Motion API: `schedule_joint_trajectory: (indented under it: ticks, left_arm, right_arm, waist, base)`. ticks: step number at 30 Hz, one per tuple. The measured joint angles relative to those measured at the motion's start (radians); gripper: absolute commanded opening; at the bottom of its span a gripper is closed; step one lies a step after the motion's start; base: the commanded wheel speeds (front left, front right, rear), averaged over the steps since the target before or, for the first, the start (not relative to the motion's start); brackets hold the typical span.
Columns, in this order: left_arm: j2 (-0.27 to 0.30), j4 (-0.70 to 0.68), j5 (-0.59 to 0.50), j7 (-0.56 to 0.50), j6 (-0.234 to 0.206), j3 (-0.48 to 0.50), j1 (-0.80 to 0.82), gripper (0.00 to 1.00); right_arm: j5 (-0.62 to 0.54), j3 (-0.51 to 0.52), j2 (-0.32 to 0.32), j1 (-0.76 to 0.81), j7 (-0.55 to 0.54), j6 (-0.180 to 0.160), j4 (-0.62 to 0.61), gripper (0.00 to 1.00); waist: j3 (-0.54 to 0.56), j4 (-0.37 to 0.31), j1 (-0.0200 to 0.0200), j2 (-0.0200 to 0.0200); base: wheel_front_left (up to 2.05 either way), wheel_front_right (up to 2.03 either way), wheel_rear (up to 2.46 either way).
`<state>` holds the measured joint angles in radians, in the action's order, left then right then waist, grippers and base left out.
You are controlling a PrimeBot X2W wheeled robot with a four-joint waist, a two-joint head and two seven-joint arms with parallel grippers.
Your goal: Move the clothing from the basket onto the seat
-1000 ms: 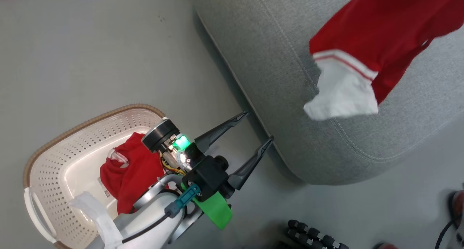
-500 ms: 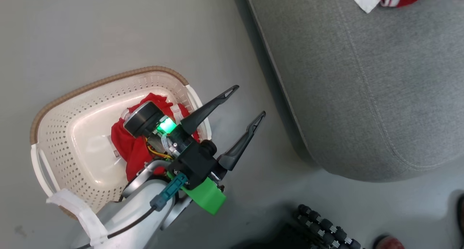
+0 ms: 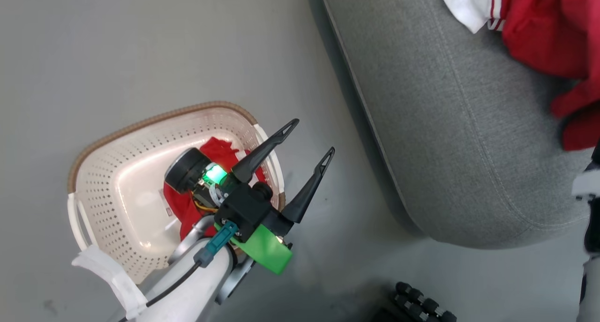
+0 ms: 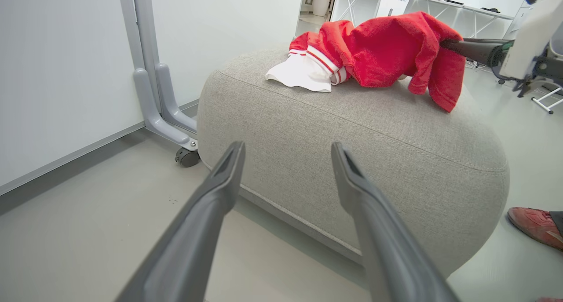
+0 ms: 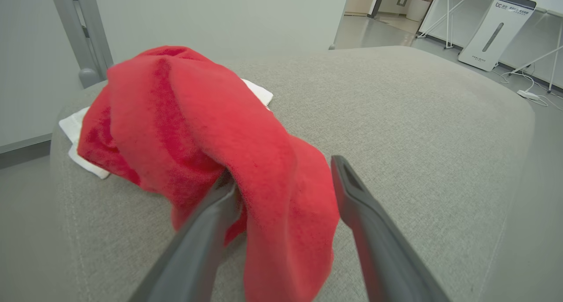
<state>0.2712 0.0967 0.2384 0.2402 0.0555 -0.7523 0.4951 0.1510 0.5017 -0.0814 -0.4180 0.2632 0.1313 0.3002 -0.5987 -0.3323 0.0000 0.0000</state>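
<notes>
One red piece of clothing (image 3: 539, 31) with a white striped panel lies bunched on the grey seat (image 3: 445, 125). My right gripper (image 5: 283, 174) is open at its near end, and a red fold drapes over the left finger. The left wrist view shows that clothing (image 4: 382, 51) on the seat (image 4: 352, 126), with the right gripper (image 4: 466, 47) reaching into it from the right. More red clothing (image 3: 180, 209) lies in the cream basket (image 3: 140, 125) on the floor, partly hidden by my left wrist. My left gripper (image 3: 313, 135) hangs open and empty between basket and seat.
A white panel on a grey castor stand (image 4: 154, 95) is behind the seat. A foot in a red shoe (image 4: 534, 225) rests on the floor at the seat's right. Dark ribbed rollers (image 3: 422, 303) show at the head view's bottom edge.
The head camera has shifted. The red garment that hung above the seat now rests on it. The left gripper stays open near the basket.
</notes>
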Motion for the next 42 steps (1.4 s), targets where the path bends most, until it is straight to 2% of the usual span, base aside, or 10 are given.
schedule_joint_trajectory:
  ticks: [6,10,20,23,31,36,42]
  left_arm:
    - [-0.046,0.066,0.037,0.018,-0.021,0.036,-0.053,1.0]
    - [-0.094,0.062,0.05,0.022,-0.034,0.1,-0.097,1.0]
    - [-0.186,0.065,0.032,0.024,-0.019,0.289,-0.259,1.0]
    - [-0.19,0.074,-0.022,0.024,-0.013,0.326,-0.292,1.0]
    - [-0.214,0.076,-0.021,0.024,-0.01,0.463,-0.405,1.0]
    - [-0.219,0.003,-0.008,0.025,0.0,0.543,-0.455,1.0]
    - [-0.22,-0.091,0.025,0.025,0.015,0.563,-0.521,1.0]
  right_arm:
    - [0.041,-0.077,0.029,0.135,0.0,0.0,-0.109,1.0]
    - [0.077,-0.145,0.031,0.215,0.0,0.0,-0.17,1.0]
    - [0.038,-0.389,0.033,0.284,0.0,0.0,-0.201,1.0]
    - [0.029,-0.436,0.034,0.295,0.0,0.0,-0.203,1.0]
    - [0.028,-0.524,0.033,0.356,0.0,0.0,-0.217,1.0]
    - [0.031,-0.558,0.033,0.377,0.0,0.0,-0.231,1.0]
    - [0.044,-0.58,0.033,0.405,0.0,0.0,-0.24,1.0]
  waist:
    - [0.089,0.017,0.0,0.0]
    - [0.155,0.04,0.0,0.0]
    - [0.304,0.161,-0.0001,0.0]
    - [0.348,0.205,0.0,0.0]
    - [0.48,0.307,-0.0001,0.0]
    - [0.549,0.354,-0.0001,0.0]
    - [0.616,0.38,-0.0001,0.0]
  base:
    - [0.0,0.0,0.0]
    - [0.0,0.0,0.0]
    - [0.0,0.0,0.0]
    - [0.0,0.0,0.0]
    - [0.0,0.0,0.0]
    - [0.0,0.0,0.0]
    - [0.0,0.0,0.0]
